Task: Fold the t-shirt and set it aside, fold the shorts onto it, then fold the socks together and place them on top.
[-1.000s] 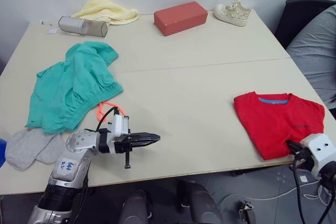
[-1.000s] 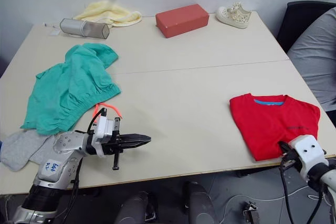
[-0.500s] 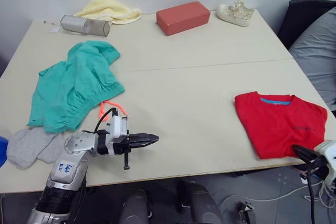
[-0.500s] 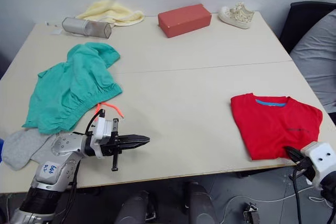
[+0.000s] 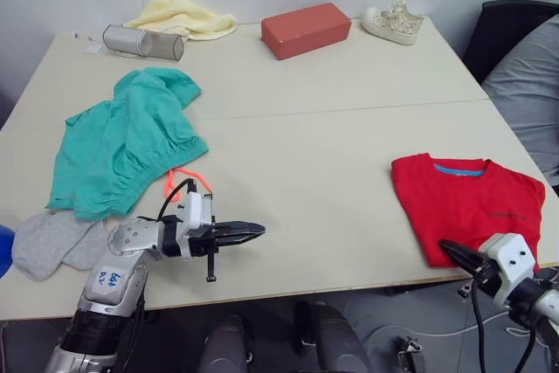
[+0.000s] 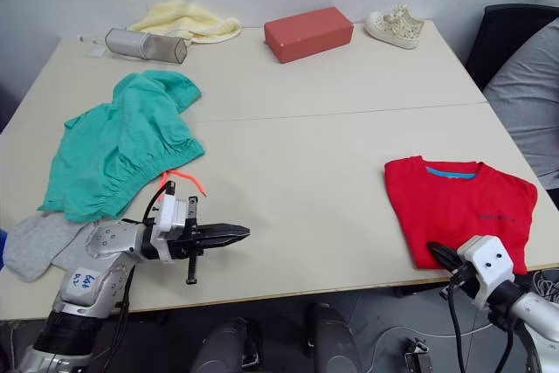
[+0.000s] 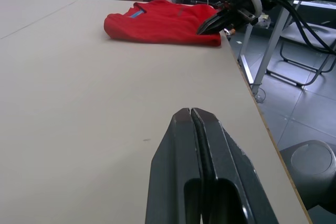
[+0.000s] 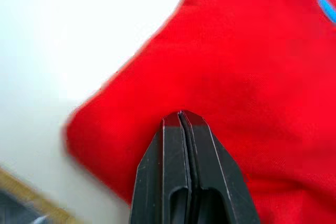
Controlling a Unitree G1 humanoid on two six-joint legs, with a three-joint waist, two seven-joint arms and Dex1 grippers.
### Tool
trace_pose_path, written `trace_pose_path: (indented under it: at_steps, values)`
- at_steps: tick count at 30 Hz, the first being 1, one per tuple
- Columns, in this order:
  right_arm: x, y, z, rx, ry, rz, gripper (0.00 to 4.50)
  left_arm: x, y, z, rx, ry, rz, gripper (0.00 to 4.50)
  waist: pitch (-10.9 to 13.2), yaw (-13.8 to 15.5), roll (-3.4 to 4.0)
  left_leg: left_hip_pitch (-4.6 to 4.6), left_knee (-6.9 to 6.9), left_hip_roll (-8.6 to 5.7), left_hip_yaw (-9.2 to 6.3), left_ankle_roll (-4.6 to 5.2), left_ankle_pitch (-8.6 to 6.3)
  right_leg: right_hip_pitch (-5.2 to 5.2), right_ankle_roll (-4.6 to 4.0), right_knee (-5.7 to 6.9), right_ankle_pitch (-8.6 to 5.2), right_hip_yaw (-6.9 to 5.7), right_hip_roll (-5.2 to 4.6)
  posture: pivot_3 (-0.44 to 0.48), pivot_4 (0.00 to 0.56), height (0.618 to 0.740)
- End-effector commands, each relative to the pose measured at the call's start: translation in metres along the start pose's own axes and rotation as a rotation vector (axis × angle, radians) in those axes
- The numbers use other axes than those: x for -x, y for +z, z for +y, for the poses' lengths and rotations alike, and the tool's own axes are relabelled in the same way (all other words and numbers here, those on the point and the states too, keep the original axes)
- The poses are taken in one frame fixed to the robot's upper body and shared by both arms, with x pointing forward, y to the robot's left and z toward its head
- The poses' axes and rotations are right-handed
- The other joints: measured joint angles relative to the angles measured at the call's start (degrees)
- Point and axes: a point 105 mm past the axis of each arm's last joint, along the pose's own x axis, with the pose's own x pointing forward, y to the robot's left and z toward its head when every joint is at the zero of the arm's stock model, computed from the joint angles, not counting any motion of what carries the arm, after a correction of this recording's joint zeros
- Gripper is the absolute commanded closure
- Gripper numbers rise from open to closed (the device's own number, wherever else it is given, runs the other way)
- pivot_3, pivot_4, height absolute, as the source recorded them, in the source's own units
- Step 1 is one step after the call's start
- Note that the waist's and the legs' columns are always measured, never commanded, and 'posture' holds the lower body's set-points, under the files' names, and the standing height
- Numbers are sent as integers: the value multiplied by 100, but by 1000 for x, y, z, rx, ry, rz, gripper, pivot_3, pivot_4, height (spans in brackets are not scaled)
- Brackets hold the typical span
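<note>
The folded t-shirt lies at the table's near right edge with the right gripper, fingers pressed together, at its front corner, while the left gripper, also closed, hovers near the shorts and socks.

The matt, smooth beige worktop carries a soft red cotton t-shirt, crumpled teal cloth shorts, grey knit socks and a grey, see-through plastic container.
</note>
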Motion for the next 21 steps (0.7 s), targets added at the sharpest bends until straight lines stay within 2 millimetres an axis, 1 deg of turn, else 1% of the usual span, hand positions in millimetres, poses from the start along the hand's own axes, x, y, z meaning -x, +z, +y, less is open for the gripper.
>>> trace_pose_path:
  at_steps: [1, 2, 3, 4, 6, 8, 11, 14, 15, 17, 19, 20, 21]
  values:
    - [6, 18, 5, 23, 33, -70, 4468, 9, 11, 1, -40, 17, -8, 4500, 0, -5, 1, 0, -1, 1, -1, 1, 1, 0, -1, 2, -1, -1, 0, 0, 150, 740]
    - [8, 24, 2, 29, 27, -89, 4468, 11, 11, 2, -40, 24, -4, 4500, 1, -17, 3, 0, 0, 1, -1, 1, 1, 0, -1, 3, -1, -2, 0, 0, 150, 740]
    - [12, 36, -3, 22, 26, -120, 4468, 17, 13, 3, -36, 44, 2, 4500, 2, -23, 5, 0, 0, 1, 1, 0, 1, 0, -1, 3, -1, 0, 0, 0, 150, 740]
    - [15, 47, -6, 42, 37, -141, 4310, 24, 14, 4, -34, 65, 8, 4500, 5, -34, 8, 1, 1, 0, 3, -1, 0, 0, -1, 3, -1, 1, -1, 0, 150, 740]
    - [19, 60, -1, 71, 131, -142, 3901, 39, 19, 7, -21, 124, 18, 4500, 10, -51, 16, 2, 2, 0, 10, -2, -1, -1, 0, 4, 0, 8, -2, 0, 150, 740]
    - [21, 66, 5, 115, 194, -136, 3229, 52, 20, 9, -1, 191, 30, 4500, 12, -26, 6, 10, 2, -2, 6, -1, -2, -1, 0, 4, 0, 11, 1, 0, 150, 740]
    - [21, 72, 16, 216, 275, -167, 2148, 80, 17, 7, 12, 312, 76, 3864, 10, -5, -1, 7, 0, -1, -20, -10, -3, -1, -12, 3, -6, -4, 7, 0, 150, 740]
    - [24, 80, 30, 286, 380, -307, 1118, 110, 13, 2, 29, 444, 114, 2949, 11, -2, -2, 0, -6, -2, -24, -1, 0, -5, -11, 3, -16, -7, 7, 0, 150, 740]
    - [26, 81, 31, 287, 391, -345, 822, 122, 11, -2, 33, 494, 127, 2663, 14, -1, -7, 0, -6, -1, -26, 3, -2, -4, -11, 3, -18, -10, 7, 0, 150, 740]
    - [29, 73, 35, 290, 427, -351, 62, 144, 9, -10, 45, 592, 152, 1989, 17, -5, -14, 0, -4, 0, -27, 8, -7, -4, -11, 3, -18, -13, 6, 0, 150, 740]
    - [31, 63, 35, 266, 453, -327, 0, 165, 4, -22, 74, 676, 179, 1374, 18, -6, -16, 0, -3, -1, -24, 15, -19, -3, -10, 2, -19, -13, 2, 0, 150, 740]
    - [31, 62, 34, 251, 456, -331, 0, 177, 1, -28, 92, 722, 196, 1041, 19, -5, -18, 0, -2, 0, -24, 16, -22, -4, -10, 0, -20, -15, 0, 0, 150, 740]
    - [31, 59, 34, 237, 466, -317, 0, 192, -4, -36, 116, 794, 217, 722, 20, -9, -19, 0, -2, 0, -24, 16, -24, -4, -11, -2, -20, -15, -1, 0, 150, 740]
